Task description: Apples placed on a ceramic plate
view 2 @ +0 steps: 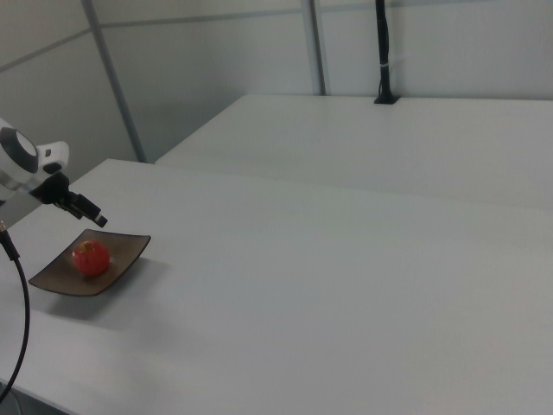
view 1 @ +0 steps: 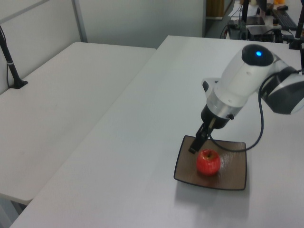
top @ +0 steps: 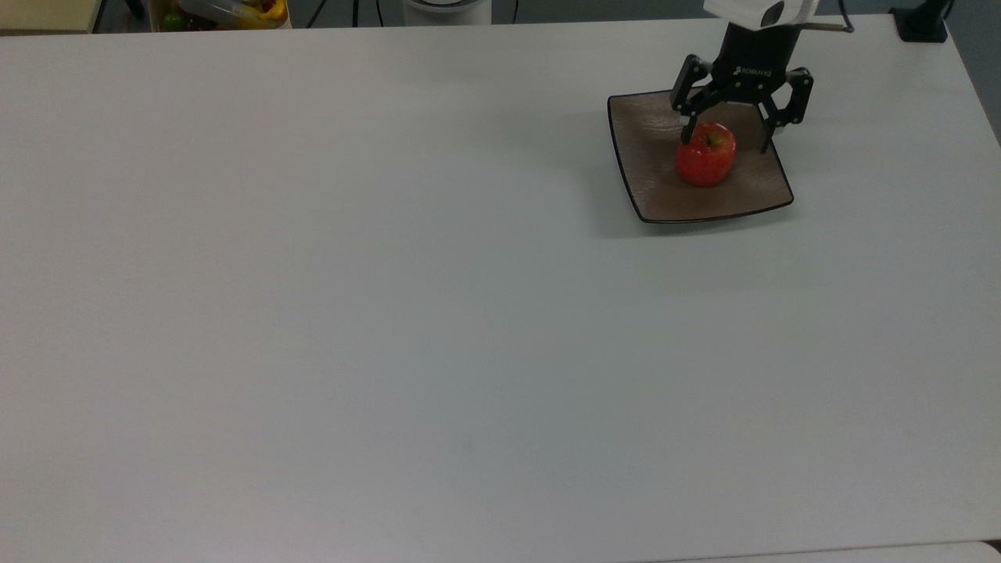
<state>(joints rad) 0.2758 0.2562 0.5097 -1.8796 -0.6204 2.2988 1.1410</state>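
Apple: a red apple (top: 705, 157) (view 1: 208, 162) (view 2: 91, 257) rests upright near the middle of the plate, stem up, free of any grip.
Plate: a square brown plate (top: 651, 184) (view 1: 234, 175) (view 2: 54, 279) lies flat on the white counter (top: 391, 313), toward the top view's upper right.
End effector: the end effector (top: 729, 137) (view 1: 194, 148) hangs just above the apple, spread wide, wider than the fruit, holding nothing.
Fingers: the black fingertips (top: 686, 138) flank the apple's top in the top view without touching it.
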